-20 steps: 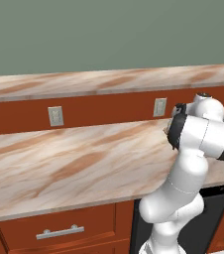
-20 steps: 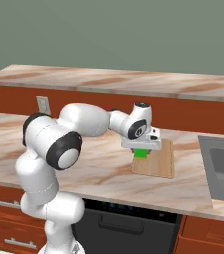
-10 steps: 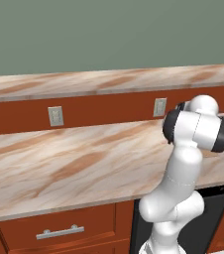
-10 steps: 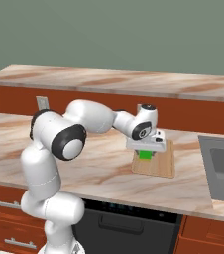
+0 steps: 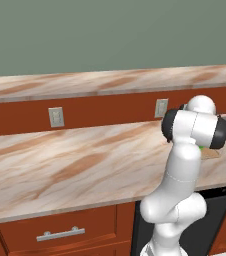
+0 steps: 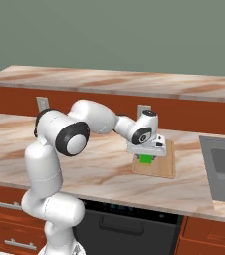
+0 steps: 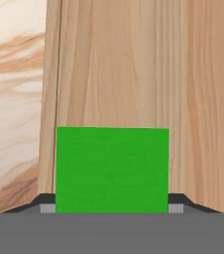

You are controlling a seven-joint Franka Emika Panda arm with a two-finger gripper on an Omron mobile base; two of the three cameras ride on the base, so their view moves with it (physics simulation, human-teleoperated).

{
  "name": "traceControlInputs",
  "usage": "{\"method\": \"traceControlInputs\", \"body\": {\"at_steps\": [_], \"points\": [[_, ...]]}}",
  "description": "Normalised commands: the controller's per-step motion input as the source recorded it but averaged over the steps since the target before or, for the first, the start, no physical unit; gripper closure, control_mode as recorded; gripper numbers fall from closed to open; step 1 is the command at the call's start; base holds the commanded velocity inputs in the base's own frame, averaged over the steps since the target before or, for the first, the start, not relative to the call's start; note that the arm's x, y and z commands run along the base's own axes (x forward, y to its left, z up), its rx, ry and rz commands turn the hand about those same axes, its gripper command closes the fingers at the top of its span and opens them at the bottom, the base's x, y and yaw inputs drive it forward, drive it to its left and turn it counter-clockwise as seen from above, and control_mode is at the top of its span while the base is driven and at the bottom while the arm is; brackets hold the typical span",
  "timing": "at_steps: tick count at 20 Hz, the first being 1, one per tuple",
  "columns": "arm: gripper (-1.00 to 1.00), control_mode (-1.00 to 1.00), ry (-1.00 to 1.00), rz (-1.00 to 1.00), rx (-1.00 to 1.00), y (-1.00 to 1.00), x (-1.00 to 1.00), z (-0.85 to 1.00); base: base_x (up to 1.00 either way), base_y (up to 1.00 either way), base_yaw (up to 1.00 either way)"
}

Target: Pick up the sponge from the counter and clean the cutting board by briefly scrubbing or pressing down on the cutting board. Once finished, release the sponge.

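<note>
The hand (image 6: 146,155) carried the sponge (image 6: 146,159) farther over the cutting board (image 6: 164,165)

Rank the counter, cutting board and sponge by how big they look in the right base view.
1. counter, by far largest
2. cutting board
3. sponge, smallest, held by the gripper and partly hidden

A white Franka Panda arm (image 5: 182,170) rises at lower right before a long marble-patterned counter (image 5: 70,165) on reddish-brown cabinets. Two wall outlets (image 5: 56,116) sit on the wood panel beneath a higher marble ledge (image 5: 100,82). Beside the arm's dark elbow joint, a sliver of tan cutting board (image 5: 211,154) and a speck of green sponge (image 5: 200,147) peek out.
</note>
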Motion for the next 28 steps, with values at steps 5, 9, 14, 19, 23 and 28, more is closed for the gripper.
{"method": "traceControlInputs", "body": {"at_steps": [5, 9, 14, 19, 23, 28], "points": [[1.0, -1.0, -0.02, 0.0, 0.0, 0.0, 0.0, -0.33, 0.0, 0.0, 0.0], [1.0, -1.0, -0.05, 0.0, 0.0, 0.0, 0.0, -0.25, 0.0, 0.0, 0.0], [1.0, -1.0, -0.08, 0.0, 0.0, 0.0, 0.0, -0.22, 0.0, 0.0, 0.0], [1.0, -1.0, -0.05, 0.0, 0.0, 0.0, 0.0, -0.22, 0.0, 0.0, 0.0], [1.0, -1.0, -0.02, 0.0, 0.0, 0.0, 0.0, -0.23, 0.0, 0.0, 0.0], [1.0, -1.0, -0.02, 0.0, 0.0, 0.0, 0.0, -0.13, 0.0, 0.0, 0.0]]}}
